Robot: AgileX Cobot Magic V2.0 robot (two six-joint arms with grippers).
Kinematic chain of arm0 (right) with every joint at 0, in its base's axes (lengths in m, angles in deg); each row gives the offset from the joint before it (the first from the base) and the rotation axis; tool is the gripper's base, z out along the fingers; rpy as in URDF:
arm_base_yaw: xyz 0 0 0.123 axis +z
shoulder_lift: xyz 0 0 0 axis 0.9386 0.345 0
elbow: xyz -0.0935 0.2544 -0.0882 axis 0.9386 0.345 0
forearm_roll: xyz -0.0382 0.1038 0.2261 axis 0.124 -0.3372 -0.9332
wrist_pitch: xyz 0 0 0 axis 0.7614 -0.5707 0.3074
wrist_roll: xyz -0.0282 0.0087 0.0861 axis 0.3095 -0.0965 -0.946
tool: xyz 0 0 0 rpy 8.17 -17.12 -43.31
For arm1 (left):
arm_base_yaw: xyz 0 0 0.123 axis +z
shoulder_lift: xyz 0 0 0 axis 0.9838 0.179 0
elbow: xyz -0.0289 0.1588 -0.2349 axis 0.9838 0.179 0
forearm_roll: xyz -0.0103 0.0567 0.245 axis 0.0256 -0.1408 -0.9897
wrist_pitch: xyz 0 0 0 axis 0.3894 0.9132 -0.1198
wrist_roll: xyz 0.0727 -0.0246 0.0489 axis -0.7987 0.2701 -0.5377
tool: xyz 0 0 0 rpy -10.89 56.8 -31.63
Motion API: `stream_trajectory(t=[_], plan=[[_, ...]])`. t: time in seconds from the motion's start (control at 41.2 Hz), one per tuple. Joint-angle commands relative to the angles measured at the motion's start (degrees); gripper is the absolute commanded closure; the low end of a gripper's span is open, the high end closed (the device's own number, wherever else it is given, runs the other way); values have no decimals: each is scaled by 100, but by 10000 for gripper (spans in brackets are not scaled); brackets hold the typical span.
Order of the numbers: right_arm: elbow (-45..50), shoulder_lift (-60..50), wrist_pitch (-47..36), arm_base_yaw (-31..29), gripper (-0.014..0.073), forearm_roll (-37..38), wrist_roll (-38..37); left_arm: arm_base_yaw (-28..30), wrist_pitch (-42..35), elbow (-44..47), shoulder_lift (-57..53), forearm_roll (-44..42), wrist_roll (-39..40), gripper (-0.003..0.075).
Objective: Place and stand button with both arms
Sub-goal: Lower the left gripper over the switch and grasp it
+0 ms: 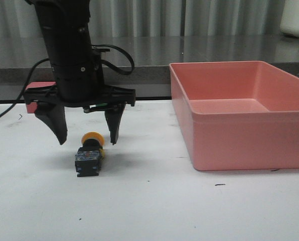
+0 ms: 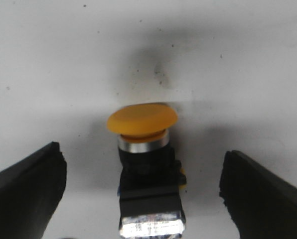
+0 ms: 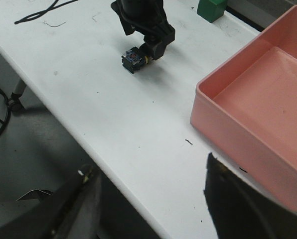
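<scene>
1. The button [image 1: 89,154] lies on its side on the white table [image 1: 149,211], yellow mushroom cap [image 2: 142,119] pointing toward the back of the table, boxy base toward the front edge.
2. Below the cap sits a bright metal ring, then a black neck, then a black-and-blue base with a shiny end face.
3. The left gripper [image 1: 88,131] hangs straight down over the button, its 2 dark fingers spread wide, 1 on each side of the cap and touching nothing.
4. From the left wrist camera the button lies midway between the 2 fingertips [image 2: 31,174], clear table on both sides.
5. The right gripper [image 3: 151,204] is held off the table's front edge, well apart from the button, its 2 fingers spread and empty.
6. Count: 1 button, 2 arms, 1 pink bin [image 1: 240,113] to the right of the button, 2 green blocks [image 3: 212,8] at the back, 1 red block [image 1: 38,93] partly hidden behind the left arm.
</scene>
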Motion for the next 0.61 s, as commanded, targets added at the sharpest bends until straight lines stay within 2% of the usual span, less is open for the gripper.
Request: stream_trajectory(t=[0.0,0.194,0.267,0.462,0.583], plan=[[-150,21,-335,2,116,34,52,-30,-94,-279,-93,-51,125,122],[-150,21,-335,2,116,34,52,-30,-184,-397,192,-52,284,125],[-150,21,-335,2,116,34,52,-30,-163,-397,254,-29,324,157],[-150,21,-335,2,116,34,52,-30,-147,-397,267,-7,376,377],[-150,21,-335,2,116,34,52,-30,-133,-397,257,-7,376,477]])
